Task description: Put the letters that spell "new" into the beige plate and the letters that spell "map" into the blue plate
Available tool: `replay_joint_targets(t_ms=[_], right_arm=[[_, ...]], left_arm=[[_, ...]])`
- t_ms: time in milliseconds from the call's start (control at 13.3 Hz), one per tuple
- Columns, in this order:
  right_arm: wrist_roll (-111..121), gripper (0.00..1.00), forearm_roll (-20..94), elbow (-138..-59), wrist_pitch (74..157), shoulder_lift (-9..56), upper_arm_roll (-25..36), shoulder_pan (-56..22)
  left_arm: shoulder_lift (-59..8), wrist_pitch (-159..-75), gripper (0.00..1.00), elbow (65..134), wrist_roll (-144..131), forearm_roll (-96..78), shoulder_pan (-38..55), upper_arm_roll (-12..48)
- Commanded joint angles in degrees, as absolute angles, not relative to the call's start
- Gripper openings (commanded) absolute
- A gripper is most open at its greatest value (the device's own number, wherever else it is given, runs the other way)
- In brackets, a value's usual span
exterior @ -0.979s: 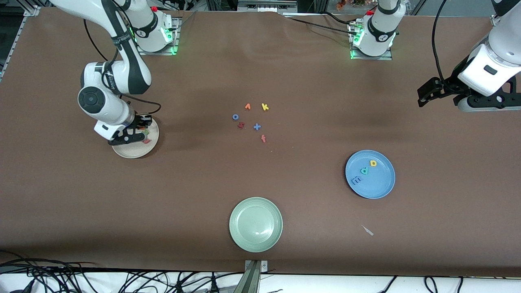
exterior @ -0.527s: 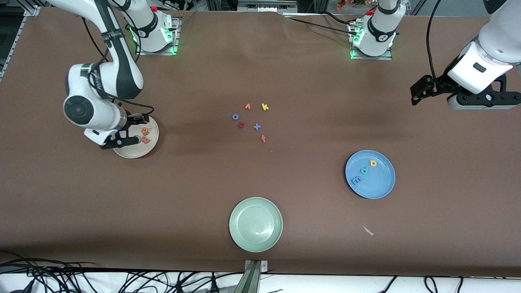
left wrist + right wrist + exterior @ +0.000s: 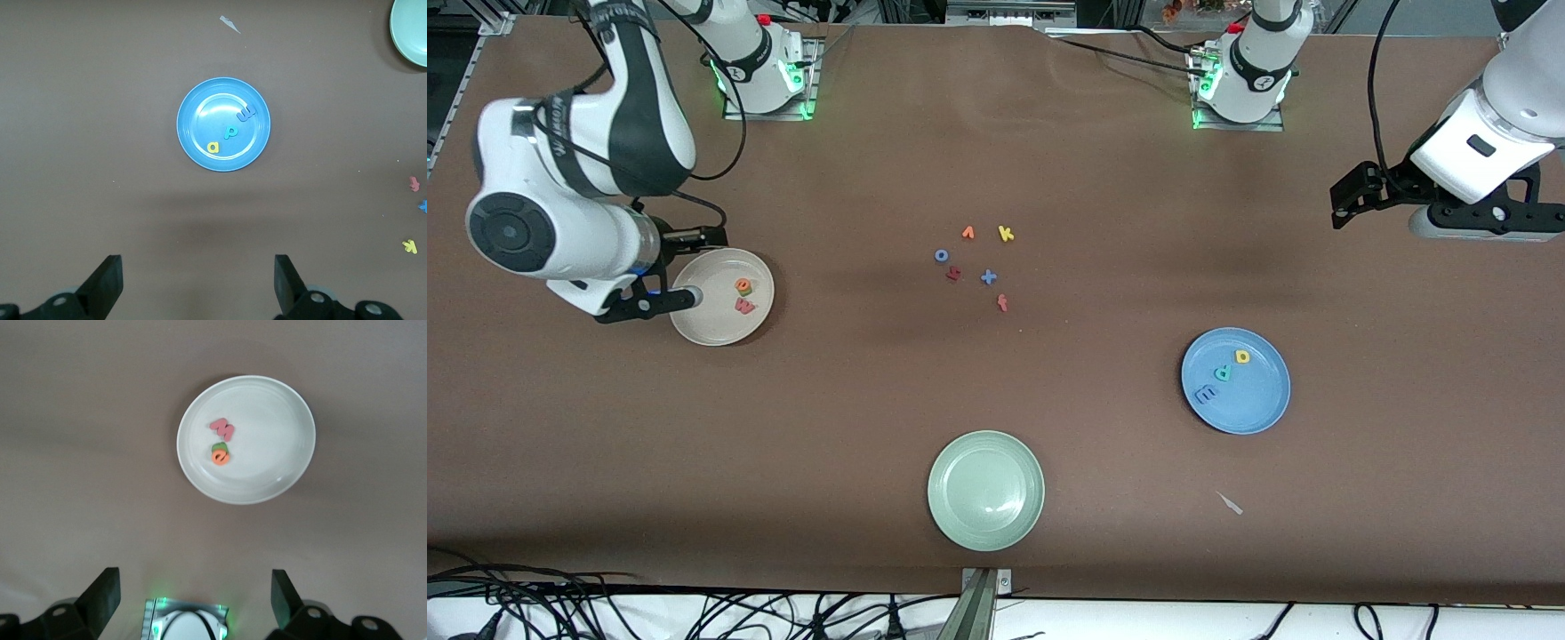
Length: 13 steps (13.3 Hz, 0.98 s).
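Front view gives us both plates already filled. The beige plate [image 3: 721,297] sits toward the right arm's end of the table, holding the orange e [image 3: 743,285] and pinkish-red w [image 3: 744,306]; in the right wrist view the green n [image 3: 218,447] peeps out from under the e, mostly covered by it. The blue plate [image 3: 1235,380] lies toward the left arm's end, carrying the yellow a [image 3: 1242,356], teal p [image 3: 1223,373] and blue m [image 3: 1204,395] in a row.

Between the plates, midtable, we see the leftover pieces: orange v-shaped letter [image 3: 967,233], yellow k [image 3: 1005,234], blue o ring [image 3: 941,255], dark red piece [image 3: 953,274], a blue cross [image 3: 988,277] and a red f [image 3: 1002,303]. A pale green plate [image 3: 985,490] rests nearest the camera, a pale scrap [image 3: 1230,503] beside it.

Our right gripper [image 3: 193,593] hangs high over the table beside the beige plate, fingers spread wide, holding nothing. Our left gripper [image 3: 198,280] waits over bare table near its end, equally wide and empty; in the front view its arm is cut off by the picture's edge.

Open brown tabletop surrounds every plate.
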<state>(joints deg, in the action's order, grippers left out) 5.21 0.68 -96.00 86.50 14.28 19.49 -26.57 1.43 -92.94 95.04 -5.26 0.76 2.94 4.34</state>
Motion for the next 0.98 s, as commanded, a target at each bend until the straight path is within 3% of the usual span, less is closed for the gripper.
replay_joint_targets(t_ms=[0,226,452,753,904], right_arm=[[5.62,1.0,1.5,-92.11,83.05,12.76,17.07,-23.4],[6.06,1.0,-1.22,-92.37,84.89,10.03,6.36,-12.87],[5.36,1.0,-4.31,-92.55,87.18,6.69,4.4,-9.94],[5.19,1.0,-0.44,-97.3,90.61,1.67,3.61,-6.16],[5.1,1.0,-1.57,-96.34,91.32,0.97,-0.41,-3.53]], left_arm=[[1.58,-91.76,1.0,94.31,-3.78,1.93,2.72,4.39],[1.58,-91.76,1.0,94.31,-3.95,1.93,2.72,4.39],[1.58,-91.76,1.0,94.31,-3.96,1.93,2.72,4.39],[1.58,-91.76,1.0,94.31,-3.96,1.85,2.72,4.39],[1.58,-91.76,1.0,94.31,-3.96,1.93,2.72,4.39]])
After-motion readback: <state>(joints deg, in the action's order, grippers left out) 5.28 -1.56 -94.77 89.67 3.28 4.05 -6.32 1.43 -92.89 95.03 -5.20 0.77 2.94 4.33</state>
